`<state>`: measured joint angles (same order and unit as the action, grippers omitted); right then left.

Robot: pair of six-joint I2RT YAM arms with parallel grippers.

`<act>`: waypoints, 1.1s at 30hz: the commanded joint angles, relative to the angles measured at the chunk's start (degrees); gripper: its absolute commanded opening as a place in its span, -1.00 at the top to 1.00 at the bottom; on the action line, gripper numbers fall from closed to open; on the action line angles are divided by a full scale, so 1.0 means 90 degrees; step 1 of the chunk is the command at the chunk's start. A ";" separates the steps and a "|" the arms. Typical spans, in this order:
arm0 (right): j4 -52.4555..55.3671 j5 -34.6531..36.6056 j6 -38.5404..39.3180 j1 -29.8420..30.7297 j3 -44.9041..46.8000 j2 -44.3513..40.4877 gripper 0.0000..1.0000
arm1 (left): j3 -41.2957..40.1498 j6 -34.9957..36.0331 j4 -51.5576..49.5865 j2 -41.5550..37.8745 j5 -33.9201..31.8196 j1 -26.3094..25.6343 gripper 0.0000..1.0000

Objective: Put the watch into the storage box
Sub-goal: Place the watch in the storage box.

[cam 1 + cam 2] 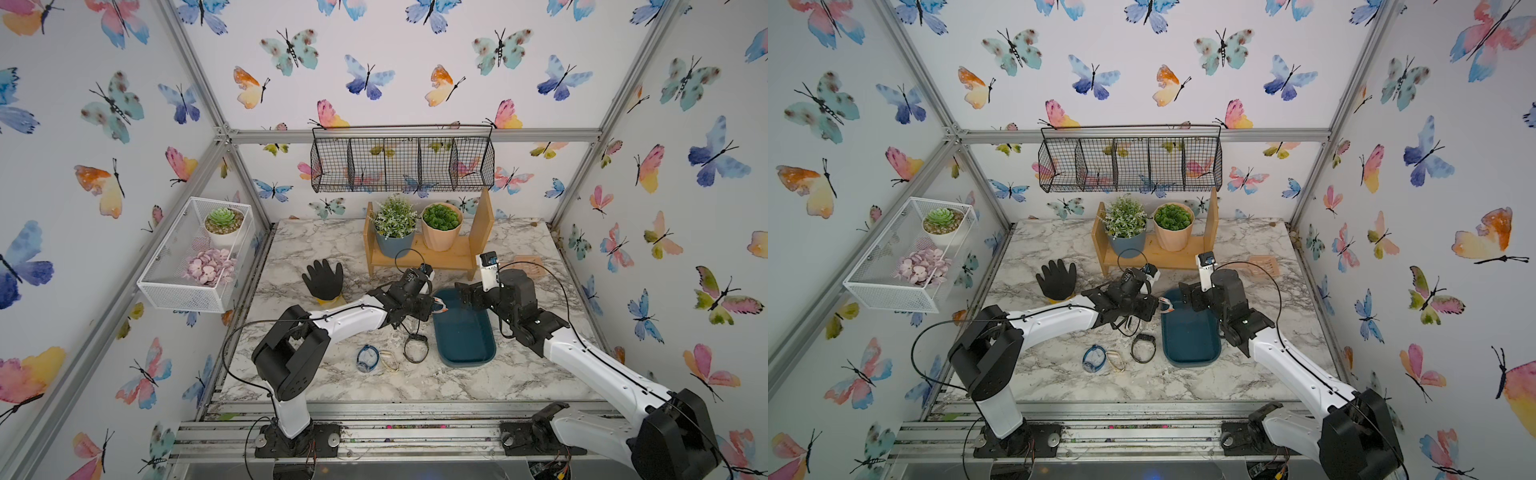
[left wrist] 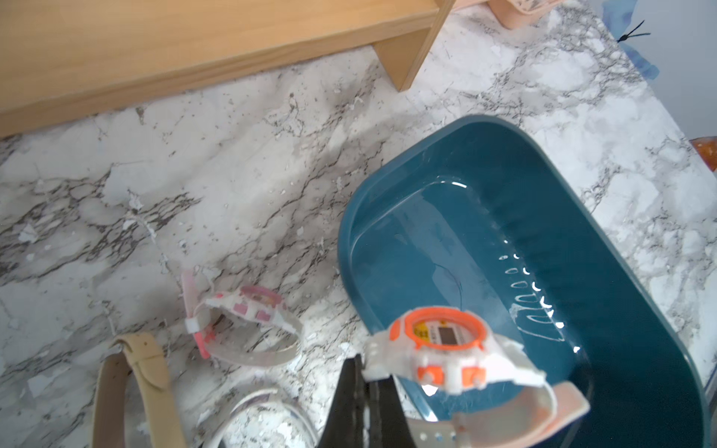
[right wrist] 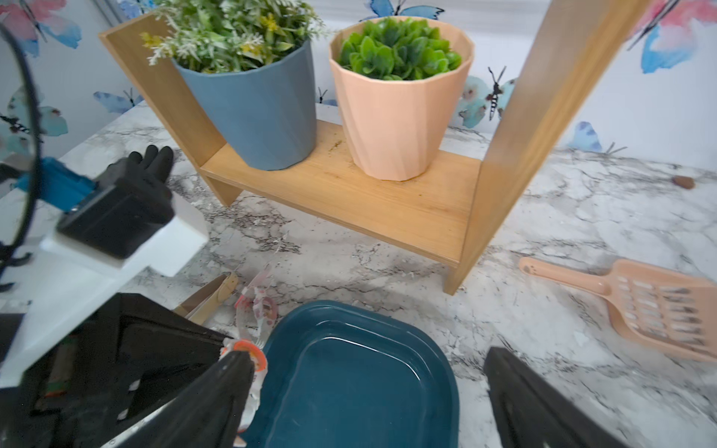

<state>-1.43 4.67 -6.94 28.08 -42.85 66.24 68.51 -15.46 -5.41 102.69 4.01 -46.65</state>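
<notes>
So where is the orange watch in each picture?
In a top view: the orange watch sits mid-picture at the tip of the left hand, over the far end of the storage box.
In a top view: same spot.
Left wrist view: big and close, hanging over the box.
Right wrist view: partly hidden, at the box's rim.
Shared landmark: the teal storage box.

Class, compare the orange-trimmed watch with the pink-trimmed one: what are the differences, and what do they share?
The orange-trimmed watch hangs in the shut left hand at the edge of the storage box; the pink-trimmed watch lies loose on the table beside the box. The held watch's bezel is orange, the lying one's pink. Both have whitish straps.
</notes>
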 commanded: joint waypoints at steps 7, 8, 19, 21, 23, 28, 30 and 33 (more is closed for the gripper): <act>0.0344 -0.0516 -0.0337 -0.0413 0.0008 0.0052 -0.99 | 0.0992 0.0157 -0.0431 0.0951 -0.0010 -0.0398 1.00; 0.0340 -0.0563 -0.0357 -0.0419 0.0022 0.0071 -0.99 | 0.1025 0.0147 -0.0444 0.1019 -0.0016 -0.0396 1.00; 0.0325 -0.1094 -0.0462 -0.0444 0.0170 0.0292 -0.97 | 0.1167 0.0073 -0.0541 0.1260 -0.0102 -0.0443 0.66; 0.0324 -0.1120 -0.0448 -0.0444 0.0190 0.0289 -0.96 | 0.1186 0.0078 -0.0542 0.1263 -0.0123 -0.0444 0.59; 0.0325 -0.1135 -0.0423 -0.0444 0.0219 0.0295 -0.96 | 0.1215 0.0068 -0.0542 0.1263 -0.0123 -0.0441 0.48; 0.0343 -0.1158 -0.0310 -0.0444 0.0269 0.0285 -0.95 | 0.1284 0.0068 -0.0512 0.1265 -0.0138 -0.0441 0.31; 0.0334 -0.1162 -0.0272 -0.0444 0.0279 0.0273 -0.95 | 0.1294 0.0074 -0.0503 0.1264 -0.0158 -0.0445 0.27; 0.0297 -0.1245 -0.0220 -0.0444 0.0297 0.0258 -0.94 | 0.1252 0.0059 -0.0413 0.1166 -0.0228 -0.0441 0.25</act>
<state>1.30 -4.64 -9.87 24.34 -40.93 68.53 79.24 -15.03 -8.91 113.38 3.79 -50.48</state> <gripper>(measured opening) 0.972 0.373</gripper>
